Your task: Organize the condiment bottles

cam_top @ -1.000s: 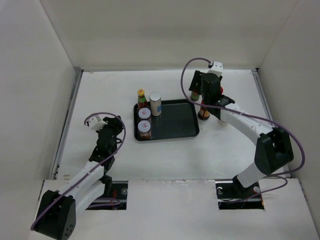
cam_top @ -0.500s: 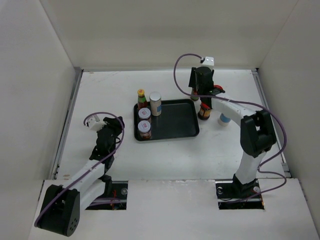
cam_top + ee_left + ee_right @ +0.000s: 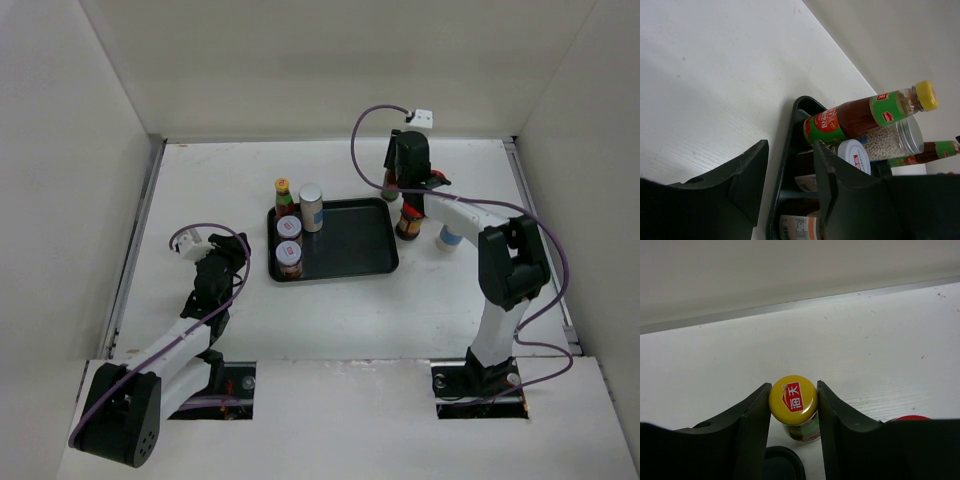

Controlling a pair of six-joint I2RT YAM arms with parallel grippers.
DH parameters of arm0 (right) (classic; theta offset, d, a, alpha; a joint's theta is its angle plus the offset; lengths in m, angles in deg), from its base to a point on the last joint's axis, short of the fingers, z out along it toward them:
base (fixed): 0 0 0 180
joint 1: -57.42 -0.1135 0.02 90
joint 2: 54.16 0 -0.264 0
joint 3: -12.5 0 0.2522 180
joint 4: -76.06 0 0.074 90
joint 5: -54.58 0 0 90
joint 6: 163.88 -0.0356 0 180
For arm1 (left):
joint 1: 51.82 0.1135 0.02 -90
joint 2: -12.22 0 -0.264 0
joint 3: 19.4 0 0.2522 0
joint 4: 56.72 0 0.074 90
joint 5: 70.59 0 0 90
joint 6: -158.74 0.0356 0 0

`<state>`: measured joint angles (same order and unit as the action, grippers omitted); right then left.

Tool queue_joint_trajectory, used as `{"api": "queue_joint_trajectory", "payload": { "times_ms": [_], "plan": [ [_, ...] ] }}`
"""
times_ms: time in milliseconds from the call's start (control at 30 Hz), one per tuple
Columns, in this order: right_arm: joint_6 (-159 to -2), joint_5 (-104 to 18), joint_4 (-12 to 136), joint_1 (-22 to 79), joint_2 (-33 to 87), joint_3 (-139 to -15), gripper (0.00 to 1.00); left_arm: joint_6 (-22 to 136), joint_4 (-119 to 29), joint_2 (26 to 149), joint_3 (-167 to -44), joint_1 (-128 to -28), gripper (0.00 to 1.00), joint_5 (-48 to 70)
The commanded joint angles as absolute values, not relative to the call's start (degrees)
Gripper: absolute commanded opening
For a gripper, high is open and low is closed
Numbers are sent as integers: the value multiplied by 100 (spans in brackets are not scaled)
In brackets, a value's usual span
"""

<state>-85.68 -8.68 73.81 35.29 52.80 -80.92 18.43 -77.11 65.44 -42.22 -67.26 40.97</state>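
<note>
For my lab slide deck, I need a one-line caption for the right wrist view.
Fingers pinch a yellow-capped bottle standing on the white table.

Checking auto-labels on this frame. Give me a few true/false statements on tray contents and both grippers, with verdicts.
1. Four containers stand on the tray: a yellow-capped bottle, a grey-capped cylinder and two white-lidded jars. True.
2. The left gripper holds a jar. False: its fingers are apart with nothing between them, short of the tray.
3. The right gripper has its fingers against both sides of the cap of a second yellow-capped bottle, outside the tray. True.
4. The red-capped bottle stands inside the tray. False: it stands on the table, right of the tray.
</note>
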Motion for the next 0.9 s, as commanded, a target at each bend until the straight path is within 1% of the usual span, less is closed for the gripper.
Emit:
{"api": "queue_joint_trajectory", "payload": {
  "times_ms": [0, 233, 400, 633, 867],
  "plan": [
    [-8566, -923, 8128, 3532, 4842, -8028, 35, 1890, -8040, 6443, -4177, -6751, 39, 4120],
    [-8522, -976, 8489, 3357, 3805, -7712, 33, 1881, -8040, 6452, -4160, -6786, 39, 4155],
    [-8566, -1020, 8550, 2979, 3444, -7317, 33, 1855, -8040, 6452, -4142, -6786, 40, 4173],
    [-9023, -1090, 8980, 2320, 3338, -6596, 34, 1881, -8189, 6628, -4186, -6926, 42, 4225],
    [-9103, -1301, 9209, 2020, 3707, -6665, 34, 1908, -8233, 6689, -4186, -6997, 43, 4296]
  ]
}}
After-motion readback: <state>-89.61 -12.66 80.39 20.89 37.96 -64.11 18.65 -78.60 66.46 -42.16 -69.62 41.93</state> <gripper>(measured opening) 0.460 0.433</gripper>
